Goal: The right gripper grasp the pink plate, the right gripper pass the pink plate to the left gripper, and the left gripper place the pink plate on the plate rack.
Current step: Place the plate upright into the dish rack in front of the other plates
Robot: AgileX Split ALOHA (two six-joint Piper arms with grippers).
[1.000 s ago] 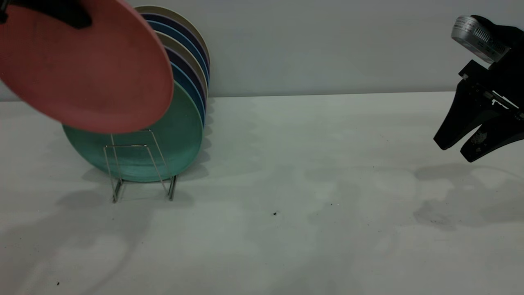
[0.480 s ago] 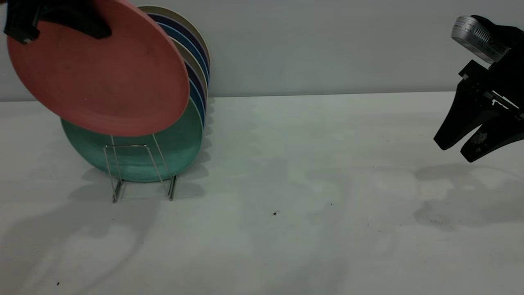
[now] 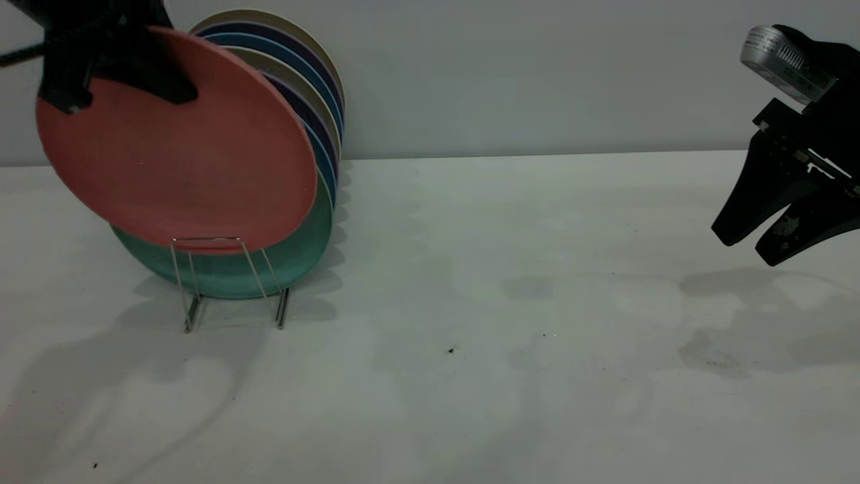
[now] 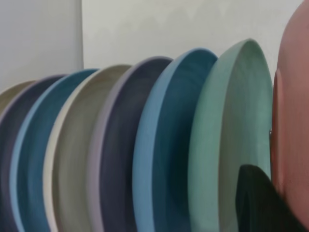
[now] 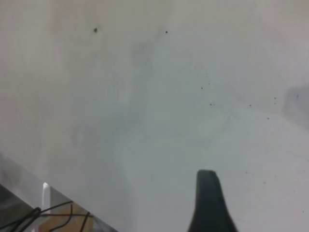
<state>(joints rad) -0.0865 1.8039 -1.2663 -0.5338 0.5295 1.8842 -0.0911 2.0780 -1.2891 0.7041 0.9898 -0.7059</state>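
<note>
The pink plate [image 3: 178, 141], pinched at its upper rim by the left gripper [image 3: 114, 67], has been lowered toward the plate rack [image 3: 232, 282], nearly seated before the green plate [image 3: 295, 259]. The right gripper [image 3: 772, 235] is parked far off, slightly spread.

The left gripper [image 3: 117, 74] is up high on the left, its fingers pinching the pink plate [image 3: 181, 141]. The right gripper [image 3: 766, 238] hangs on the far right, tipped down, fingers a little apart.

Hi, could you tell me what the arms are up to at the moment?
The left gripper holds the pink plate by its upper rim, tilted in front of the teal-green plate at the plate rack; it is not yet seated. The right gripper hangs idle above the table, jaws open.
</note>
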